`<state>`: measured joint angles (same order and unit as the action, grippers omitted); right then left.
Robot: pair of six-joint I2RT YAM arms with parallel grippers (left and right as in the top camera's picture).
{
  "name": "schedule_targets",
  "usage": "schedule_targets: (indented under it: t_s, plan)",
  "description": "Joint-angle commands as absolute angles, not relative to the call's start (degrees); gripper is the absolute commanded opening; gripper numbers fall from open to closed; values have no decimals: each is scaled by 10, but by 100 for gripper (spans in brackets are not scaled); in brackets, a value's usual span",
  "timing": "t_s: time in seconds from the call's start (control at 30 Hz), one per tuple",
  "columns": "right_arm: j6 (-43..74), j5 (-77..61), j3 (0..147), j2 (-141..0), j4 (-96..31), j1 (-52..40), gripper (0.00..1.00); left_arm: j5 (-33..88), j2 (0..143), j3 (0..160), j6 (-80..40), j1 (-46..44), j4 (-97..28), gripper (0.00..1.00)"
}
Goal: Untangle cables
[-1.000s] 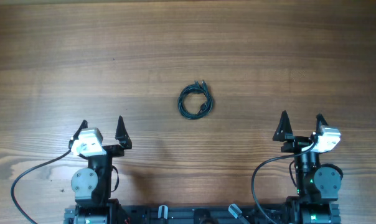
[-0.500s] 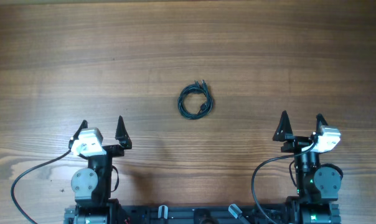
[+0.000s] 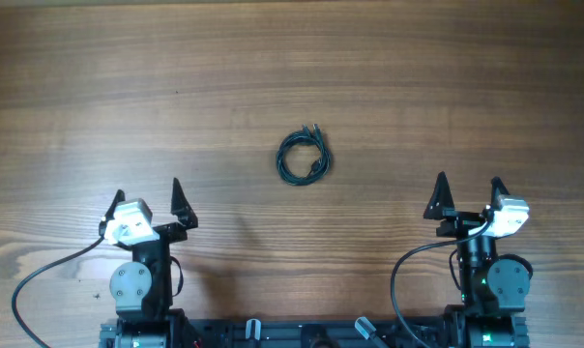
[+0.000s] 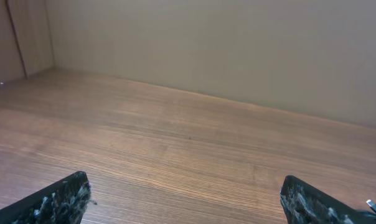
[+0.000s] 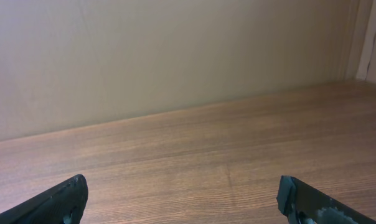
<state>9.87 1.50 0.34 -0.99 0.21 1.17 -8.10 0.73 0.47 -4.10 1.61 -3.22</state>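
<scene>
The cables (image 3: 304,158) lie as one small dark coiled bundle on the wooden table (image 3: 292,77), near its middle. My left gripper (image 3: 145,199) is open and empty near the front left, well short of the bundle. My right gripper (image 3: 468,192) is open and empty near the front right, also apart from it. In the left wrist view the gripper (image 4: 187,198) shows only bare wood between its fingertips. The right wrist view shows the same for its gripper (image 5: 183,198). The cables just show at the lower right edge of the left wrist view and are out of the right one.
A beige wall (image 4: 238,43) rises behind the table's far edge; it also shows in the right wrist view (image 5: 163,56). Thick black arm wires (image 3: 50,271) loop on the table beside each arm base, with another on the right (image 3: 400,275).
My left gripper has shifted slightly to the left. The right arm and the cable bundle have not moved.
</scene>
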Motion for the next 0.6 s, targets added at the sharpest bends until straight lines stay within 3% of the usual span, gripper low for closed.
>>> schedule_targets:
  t_s: [0.0, 0.1, 0.13, 0.27, 0.4, 0.47, 0.57]
  plan:
    - [115, -10, 3, -4, 3, 12, 100, -81, 4, 3, -39, 14, -31, 100]
    - [224, -55, 3, -12, 1, 12, 100, 50, 5, 3, -131, 14, -41, 100]
    - [300, -79, 3, -21, 4, 12, 100, 112, 10, 3, -210, 13, -34, 100]
    - [485, -131, 3, -68, 8, 12, 100, 176, 21, 3, -298, 13, -29, 100]
    - [467, -218, 3, -145, 24, 12, 100, 286, 37, 3, -300, 13, -24, 100]
    - [333, -285, 6, -184, 45, 12, 100, 337, 52, 5, -272, 13, -24, 100]
    - [273, -323, 67, -247, 11, 12, 100, 343, 96, 46, -269, 13, -32, 100]
